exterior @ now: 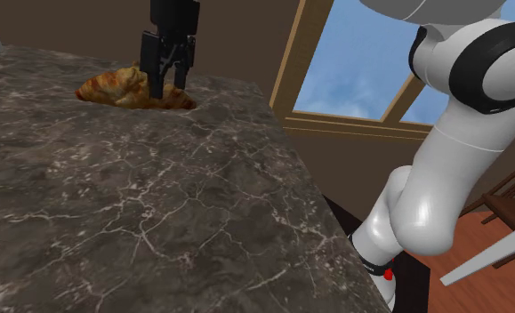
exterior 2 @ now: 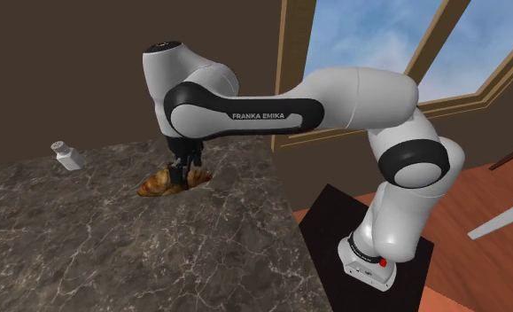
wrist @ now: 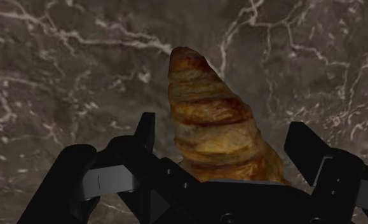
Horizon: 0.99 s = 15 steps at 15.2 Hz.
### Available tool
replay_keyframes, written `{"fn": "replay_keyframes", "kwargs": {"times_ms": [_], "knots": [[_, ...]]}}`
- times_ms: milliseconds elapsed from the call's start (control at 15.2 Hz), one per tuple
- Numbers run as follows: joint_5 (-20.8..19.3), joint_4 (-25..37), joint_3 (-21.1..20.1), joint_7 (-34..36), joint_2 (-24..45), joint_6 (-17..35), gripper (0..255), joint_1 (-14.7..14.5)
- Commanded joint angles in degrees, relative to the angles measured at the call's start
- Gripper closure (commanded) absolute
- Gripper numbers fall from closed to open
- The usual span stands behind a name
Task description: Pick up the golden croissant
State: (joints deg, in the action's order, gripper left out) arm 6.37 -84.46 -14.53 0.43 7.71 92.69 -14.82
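One croissant (exterior: 113,87), golden-brown and ridged, lies on a dark, white-veined marble countertop (exterior: 157,222). It sits near the slab's far edge, at about eleven o'clock in the shoulder view. There the black gripper (exterior: 169,86) descends vertically over the end of the pastry that points toward three o'clock, with one finger on each side of it and the tips low by the stone.

The second exterior view places the croissant (exterior 2: 161,183) at about nine o'clock from the frame's centre, with the gripper (exterior 2: 185,168) over its three-o'clock end. This view adds the full sweep of the white arm (exterior 2: 334,97). The arm rises from a black stand (exterior 2: 330,226) at five o'clock and is lettered FRANKA EMIKA on its dark forearm band. A small white shaker (exterior 2: 68,156) also stands on the countertop (exterior 2: 112,257), at ten o'clock from the croissant and well apart from it. A timber-framed window (exterior 2: 378,35) showing blue sky fills the one-o'clock corner.

The wrist view settles what the outer views leave uncertain. The fingers (wrist: 145,133) stand wide apart, the croissant (wrist: 208,121) runs lengthwise between them, and a strip of marble shows between the crust and each finger. The gripper (wrist: 224,127) therefore straddles the pastry without clasping it.
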Motion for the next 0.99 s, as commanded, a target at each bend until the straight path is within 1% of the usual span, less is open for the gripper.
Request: {"fn": "replay_keyframes", "kwargs": {"times_ms": [0, 132, 198, 726, 924], "knots": [[0.13, -2.53, 0.04, -0.36, -0.41, 2.14, 0, 0.08], [0.13, -2.54, 0.04, -0.36, -0.41, 2.14, 0, 0.08], [0.17, -2.77, 0.07, -0.45, -0.55, 2.23, 255, 0.12], [0.19, -2.86, 0.06, -0.43, -0.62, 2.25, 255, 0.11], [0.03, -0.54, 0.02, -0.11, -0.07, 0.5, 255, 0.03]]}}
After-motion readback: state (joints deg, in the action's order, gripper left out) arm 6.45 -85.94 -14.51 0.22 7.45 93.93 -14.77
